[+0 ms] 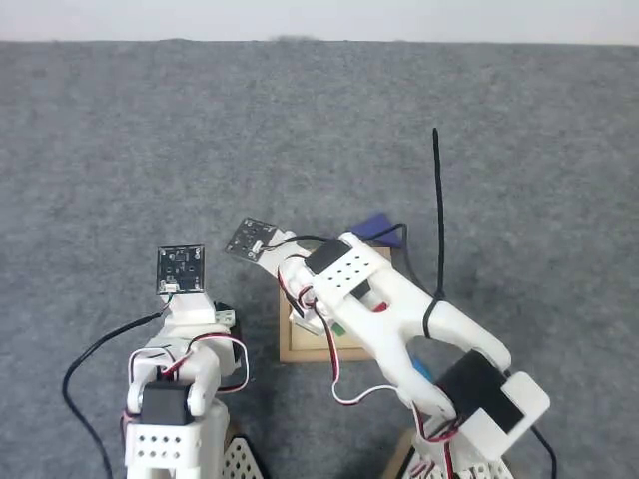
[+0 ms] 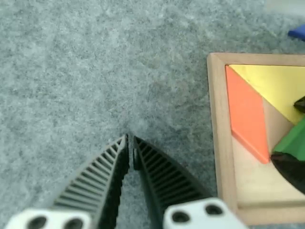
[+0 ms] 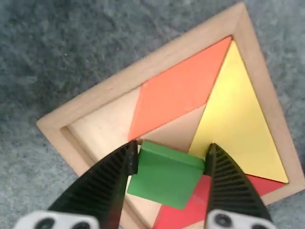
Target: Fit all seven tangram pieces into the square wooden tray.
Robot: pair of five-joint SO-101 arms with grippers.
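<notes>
right end effector (image 3: 171, 154) grips a green square (image 3: 164, 177) over the tray (image 3: 95, 100), beside orange parallelogram (image 3: 183, 88) and yellow triangle (image 3: 238, 124).

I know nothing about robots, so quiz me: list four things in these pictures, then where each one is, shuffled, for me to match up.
Things
1. green piece
2. orange piece
3. yellow piece
4. left gripper

Places
A. shut, over the grey mat beside the tray
B. between the right gripper's fingers
C. flat in the tray, bordering the red piece
D. flat in the tray, along the wall on the left gripper's side

Pairs: 1-B, 2-D, 3-C, 4-A
</notes>
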